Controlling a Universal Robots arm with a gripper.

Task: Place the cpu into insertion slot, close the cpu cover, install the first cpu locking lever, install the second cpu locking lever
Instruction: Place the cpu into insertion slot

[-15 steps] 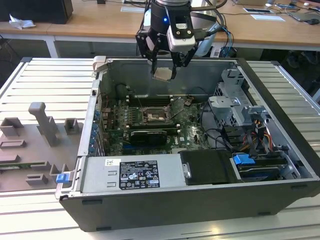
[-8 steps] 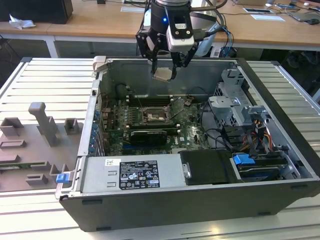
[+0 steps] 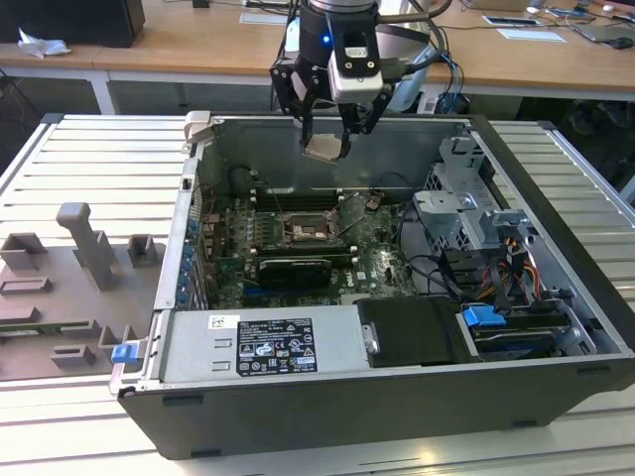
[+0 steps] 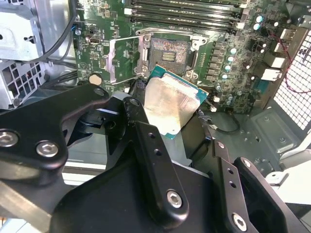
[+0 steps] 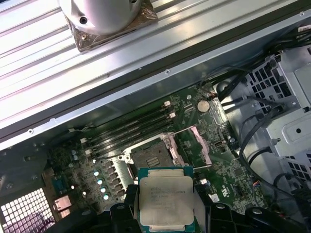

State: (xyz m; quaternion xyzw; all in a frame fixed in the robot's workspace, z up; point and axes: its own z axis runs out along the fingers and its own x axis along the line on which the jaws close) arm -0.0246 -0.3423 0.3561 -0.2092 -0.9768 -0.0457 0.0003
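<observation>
Holding the cpu (image 4: 170, 104) by two opposite edges, your claw (image 3: 325, 142) is clamped shut on the chip and hangs above the open computer case (image 3: 327, 416), well clear of the motherboard (image 3: 372, 253). In both wrist views the chip's pale metal top faces the cameras, with a thin green border showing round it, and the black fingers (image 4: 146, 141) press against its sides. In the exterior view you can see it tilted a little, up near the far wall of the case. Below it, the insertion slot (image 5: 149, 156) sits bare on the board, its dark contact field uncovered inside the silvery rim. The cpu cover (image 5: 197, 145) is swung open and stands beside the slot, on the side toward the round coin cell (image 5: 202, 105), so the chip and the slot are apart and nothing lies in the socket. Long black memory slots (image 5: 131, 128) run along another side of the slot, just beside it. In the exterior view a long black card (image 3: 295, 268) lies across the board on the near side of the socket, the grey power supply (image 3: 263, 347) fills the near corner of the case, and a metal drive cage (image 3: 466, 213) stands toward the exterior view's right. The case rests on a slatted metal table (image 3: 89, 159), where a grey fixture plate (image 3: 60, 297) lies toward the exterior view's left.
</observation>
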